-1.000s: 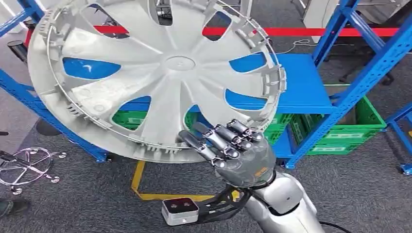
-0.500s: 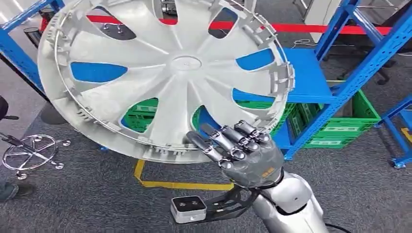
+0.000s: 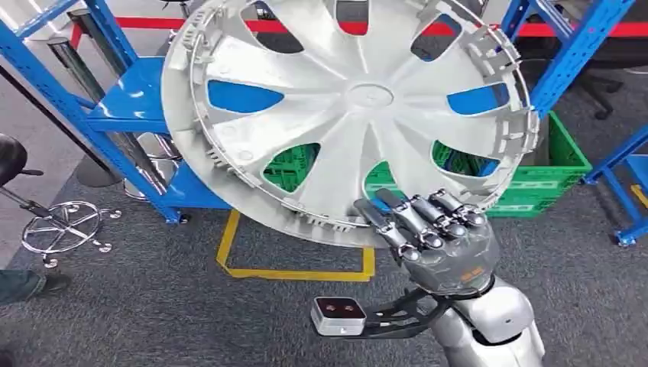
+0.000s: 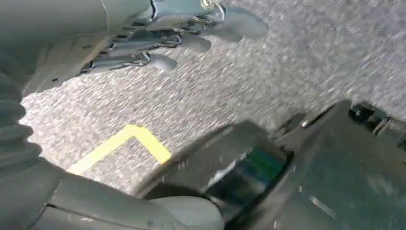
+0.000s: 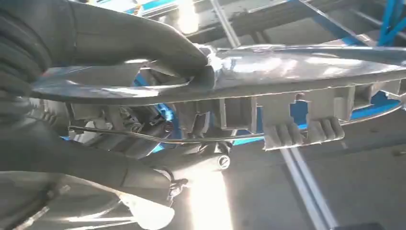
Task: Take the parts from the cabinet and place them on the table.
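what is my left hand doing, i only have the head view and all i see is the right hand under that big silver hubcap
Observer: The left wrist view shows the left hand hanging over grey carpet, fingers apart and holding nothing.
Operator: ok and is the thumb actually on the hubcap, my view has just fingers at the edge
Observer: Yes. In the right wrist view the right hand has its thick grey thumb pressed on one face of the round silver plastic hubcap, with the darker fingers on the clip side, so the rim is pinched between them.
Operator: anything on the floor near the left hand
Observer: A corner of yellow floor tape lies on the carpet by it.
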{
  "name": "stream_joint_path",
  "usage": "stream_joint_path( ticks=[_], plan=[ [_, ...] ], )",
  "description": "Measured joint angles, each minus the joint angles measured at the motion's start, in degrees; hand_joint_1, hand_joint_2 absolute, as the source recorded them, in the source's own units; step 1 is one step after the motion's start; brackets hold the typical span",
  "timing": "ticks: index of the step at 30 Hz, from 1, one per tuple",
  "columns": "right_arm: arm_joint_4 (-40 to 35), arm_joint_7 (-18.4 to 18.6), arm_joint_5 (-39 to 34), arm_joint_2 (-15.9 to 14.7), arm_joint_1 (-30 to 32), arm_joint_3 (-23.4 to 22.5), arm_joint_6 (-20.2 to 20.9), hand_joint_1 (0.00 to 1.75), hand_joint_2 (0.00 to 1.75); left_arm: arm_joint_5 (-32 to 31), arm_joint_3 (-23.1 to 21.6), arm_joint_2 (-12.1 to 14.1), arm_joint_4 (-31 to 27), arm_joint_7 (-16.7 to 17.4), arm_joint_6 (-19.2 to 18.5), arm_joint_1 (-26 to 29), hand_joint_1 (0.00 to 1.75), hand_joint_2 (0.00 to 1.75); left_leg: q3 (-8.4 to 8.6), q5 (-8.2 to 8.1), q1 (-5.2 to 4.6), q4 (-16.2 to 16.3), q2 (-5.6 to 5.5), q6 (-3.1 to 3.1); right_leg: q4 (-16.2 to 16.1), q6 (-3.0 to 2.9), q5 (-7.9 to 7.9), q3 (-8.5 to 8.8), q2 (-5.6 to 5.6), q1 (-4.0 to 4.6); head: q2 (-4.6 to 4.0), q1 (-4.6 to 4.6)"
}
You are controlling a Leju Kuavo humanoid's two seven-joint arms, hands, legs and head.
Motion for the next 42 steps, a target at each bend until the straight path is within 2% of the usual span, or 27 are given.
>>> stream_joint_path(
  ticks=[2, 3, 5, 7, 8, 9, 10, 13, 14, 15, 17, 18, 19, 21, 23, 24, 25, 28, 29, 30, 32, 33, 34, 36, 38, 40, 42],
  plan=[
    [-1.2, 0.4, 0.0, 0.0, 0.7, -1.1, 0.0, 1.75, 1.75, -0.3, 0.0, 0.3, 0.0, -0.1, 0.0, -0.1, 0.0, 1.75, -1.13, -6.41, 0.29, 8.0, 0.03, -0.64, 0.4, -0.25, 1.09, -1.32, -0.4, 0.11, 0.0, -0.04],
    [-1.9, 0.6, 0.0, 0.0, 1.0, -1.9, 0.0, 1.75, 1.75, -0.4, 0.0, 0.4, 0.0, -0.3, 0.0, -0.1, 0.0, 1.75, -1.5, -7.74, 0.34, 12.0, 0.03, -0.84, 0.7, -0.23, 1.46, -2.17, -0.57, 0.14, 0.0, -0.09],
    [-3.4, 1.4, 0.0, 0.0, 1.7, -3.4, 0.0, 1.75, 1.75, -0.6, 0.0, 0.5, 0.0, -0.5, 0.0, -0.1, 0.0, 1.75, 0.0, -5.14, 0.5, 14.4, 0.04, -0.96, 1.8, -0.18, 2.08, -4.16, -0.81, 0.15, 0.0, -0.07],
    [-5.0, 2.4, 0.0, 0.0, 2.4, -5.1, 0.0, 1.75, 1.75, -1.0, -0.1, 0.5, 0.0, -0.5, 0.0, 0.2, 0.0, 1.75, 4.91, -1.25, 0.68, 8.1, 0.04, -0.75, 2.9, -0.06, 2.43, -5.71, -0.81, 0.15, 0.0, -0.04],
    [-5.7, 2.8, 0.0, 0.0, 2.8, -5.8, 0.0, 1.75, 1.75, -1.0, -0.1, 0.6, 0.0, -0.5, 0.0, 0.5, 0.0, 1.75, 7.99, -0.89, 0.75, 3.5, 0.01, -0.53, 3.3, 0.05, 2.57, -6.18, -0.77, 0.15, 0.0, -0.07],
    [-6.6, 3.3, 0.0, 0.0, 3.3, -6.6, 0.0, 1.75, 1.75, -1.1, -0.1, 0.7, 0.0, -0.5, 0.0, 0.7, 0.0, 1.75, 10.44, -2.49, 0.52, -0.6, -0.07, -0.22, 3.7, 0.32, 2.82, -6.7, -0.71, 0.47, 0.0, -0.09],
    [-7.4, 3.8, 0.0, 0.0, 3.7, -7.5, 0.0, 1.75, 1.75, -1.1, -0.1, 0.8, 0.1, -0.5, 0.0, 0.9, 0.0, 1.75, 11.18, -3.12, 0.43, -2.9, -0.15, 0.19, 3.7, 0.75, 3.51, -7.07, -0.75, 0.39, 0.0, 0.05],
    [-9.1, 4.6, 0.0, -0.1, 4.7, -9.7, 0.0, 1.75, 1.75, -1.0, 0.0, 0.9, 0.3, -0.7, -0.2, 1.1, 0.0, 1.75, 10.0, -1.92, 0.13, -3.6, -0.13, 0.99, 3.3, 1.76, 5.16, -8.14, -0.75, 0.17, 0.0, 0.04],
    [-9.6, 4.9, 0.0, -0.2, 5.2, -10.4, 0.0, 1.75, 1.75, -1.0, 0.0, 0.9, 0.4, -0.8, -0.2, 1.0, 0.0, 1.75, 9.92, -1.66, 0.58, -5.1, 0.29, 1.27, 3.9, 1.96, 3.93, -8.92, -0.45, 0.01, 0.0, -0.15],
    [-10.0, 5.2, 0.0, -0.4, 5.6, -11.1, 0.0, 1.75, 1.75, -1.0, 0.0, 0.9, 0.3, -0.9, -0.3, 1.1, 0.0, 1.75, 9.19, -0.82, 0.49, -5.1, 0.11, 1.97, 5.3, 2.17, 1.07, -10.15, -0.11, 0.06, 0.0, 0.2],
    [-10.9, 6.0, 0.0, -0.8, 6.2, -12.4, 0.0, 1.75, 1.75, -1.0, 0.0, 1.0, 0.4, -0.9, -0.4, 1.1, 0.0, 1.75, 7.63, 0.29, 0.41, -4.8, 0.31, 2.49, 13.5, 2.46, -4.91, -12.06, 0.19, -0.11, 0.0, 0.53],
    [-11.1, 6.4, 0.0, -0.9, 6.5, -12.9, 0.0, 1.75, 1.75, -1.0, 0.0, 1.0, 0.4, -0.9, -0.4, 1.1, 0.0, 1.75, 6.8, 0.82, 0.34, -4.5, 0.35, 2.51, 17.8, 2.64, -6.54, -12.96, 0.19, -0.13, 0.0, 0.55],
    [-11.3, 6.7, 0.0, -1.1, 6.7, -13.3, 0.0, 1.75, 1.75, -1.0, 0.0, 1.0, 0.4, -0.9, -0.4, 1.0, 0.0, 1.75, 6.03, 1.29, 0.3, -4.3, 0.4, 2.49, 20.2, 2.81, -6.63, -13.12, 0.21, -0.13, 0.0, 0.55],
    [-11.8, 7.0, 0.0, -1.2, 6.9, -14.1, 0.0, 1.75, 1.75, -1.0, 0.0, 1.0, 0.4, -0.9, -0.6, 1.0, 0.0, 1.75, 4.48, 2.33, 0.31, -4.0, 0.47, 2.29, 17.8, 2.96, -3.12, -10.17, 0.2, -0.19, 0.0, 0.52],
    [-12.4, 7.3, 0.0, -1.4, 6.9, -14.6, 0.0, 1.75, 1.75, -1.0, 0.0, 1.0, 0.4, -0.9, -1.0, 0.9, 0.0, 1.75, 2.8, 3.41, 0.42, -3.5, 0.41, 1.75, 8.7, 3.12, 0.22, -3.68, 0.2, -0.39, 0.0, 0.55],
    [-12.7, 7.4, 0.0, -1.5, 6.8, -14.7, 0.0, 1.75, 1.75, -1.0, 0.0, 1.0, 0.4, -1.0, -1.1, 0.8, 0.0, 1.75, 2.2, 3.77, 0.09, -3.1, 0.31, 1.43, 3.5, 3.08, -0.93, 0.27, 0.26, -0.47, 0.0, 0.72],
    [-13.0, 7.5, 0.0, -1.5, 6.8, -14.7, 0.0, 1.75, 1.75, -1.0, 0.0, 1.0, 0.4, -1.0, -1.1, 0.7, 0.0, 1.75, 1.8, 4.23, -0.03, -2.7, 0.2, 1.19, 0.4, 2.53, -1.89, 2.0, 0.52, -0.33, 0.02, 0.59],
    [-13.2, 7.9, 0.0, -1.6, 6.9, -15.0, 0.0, 1.75, 1.75, -1.0, 0.1, 1.1, 0.4, -1.0, -1.1, 0.8, 0.0, 1.75, 1.45, 6.07, -0.12, -3.2, 0.1, 0.34, 1.0, 1.62, -0.97, -0.12, 0.32, -0.24, 0.0, 0.65],
    [-13.2, 8.0, 0.0, -1.6, 6.8, -15.0, 0.0, 1.75, 1.75, -1.0, 0.1, 1.3, 0.5, -1.0, -1.1, 0.9, 0.0, 1.75, 1.11, 4.99, 0.05, -2.8, 0.05, 0.03, 0.9, 1.15, -0.3, -0.72, -0.08, -0.65, 0.0, 0.63],
    [-13.2, 8.0, 0.0, -1.6, 6.8, -15.0, 0.0, 1.75, 1.75, -1.0, 0.1, 1.3, 0.5, -1.0, -1.1, 0.9, 0.0, 1.75, 0.8, 1.89, 0.03, -1.6, 0.11, -0.4, 0.9, 0.61, 0.27, -1.32, -0.11, -0.63, 0.0, 0.5],
    [-13.3, 8.0, 0.0, -1.6, 6.8, -15.1, 0.0, 1.75, 1.75, -1.0, 0.1, 1.3, 0.5, -1.0, -1.1, 0.8, 0.0, 1.75, 0.26, -5.36, 0.05, 5.5, 0.09, -0.99, 1.0, 0.12, 1.6, -2.62, -0.28, -0.52, 0.0, 0.35],
    [-13.3, 8.0, 0.0, -1.6, 6.8, -15.1, 0.0, 1.75, 1.75, -1.0, 0.1, 1.3, 0.5, -1.0, -1.2, 0.8, 0.0, 1.75, 0.02, -7.94, 0.03, 10.0, 0.08, -1.13, 1.1, 0.09, 2.27, -2.98, -0.32, -0.42, 0.0, 0.31],
    [-13.3, 8.0, 0.0, -1.6, 6.8, -15.2, 0.0, 1.75, 1.75, -1.0, 0.1, 1.3, 0.5, -1.0, -1.2, 0.8, 0.0, 1.75, 0.24, -8.68, 0.03, 13.6, 0.09, -1.16, 1.4, 0.09, 3.06, -4.06, -0.34, -0.31, 0.0, 0.35],
    [-13.4, 8.0, 0.0, -1.6, 6.8, -15.3, 0.0, 1.75, 1.75, -1.0, 0.1, 1.3, 0.5, -0.9, -1.2, 0.8, 0.0, 1.75, 3.07, -5.43, 0.04, 13.3, 0.1, -0.99, 2.1, 0.12, 4.21, -6.35, -0.36, -0.13, 0.0, 0.35],
    [-13.5, 8.0, 0.0, -1.6, 6.8, -15.4, 0.0, 1.75, 1.75, -1.2, 0.1, 1.3, 0.5, -0.6, -1.0, 0.8, 0.0, 1.75, 9.32, -1.96, 0.09, 4.7, 0.09, -0.52, 2.7, 0.23, 5.16, -8.18, -0.34, -0.04, 0.0, 0.35],
    [-13.8, 8.0, 0.0, -1.6, 6.8, -15.5, 0.0, 1.75, 1.75, -1.2, 0.1, 1.2, 0.5, -0.3, -1.0, 0.9, 0.0, 1.75, 14.57, -4.0, -0.11, -5.1, -0.09, 0.0, 3.1, 0.66, 6.25, -9.32, -0.39, 0.32, 0.0, 0.39],
    [-13.8, 8.0, 0.0, -1.6, 6.7, -15.5, 0.0, 1.75, 1.75, -1.2, 0.1, 1.2, 0.5, -0.3, -1.0, 1.0, 0.0, 1.75, 14.07, -4.06, -0.41, -6.3, -0.2, 0.65, 2.4, 1.3, 7.97, -10.15, -0.57, 0.14, 0.0, 0.42]
  ],
)
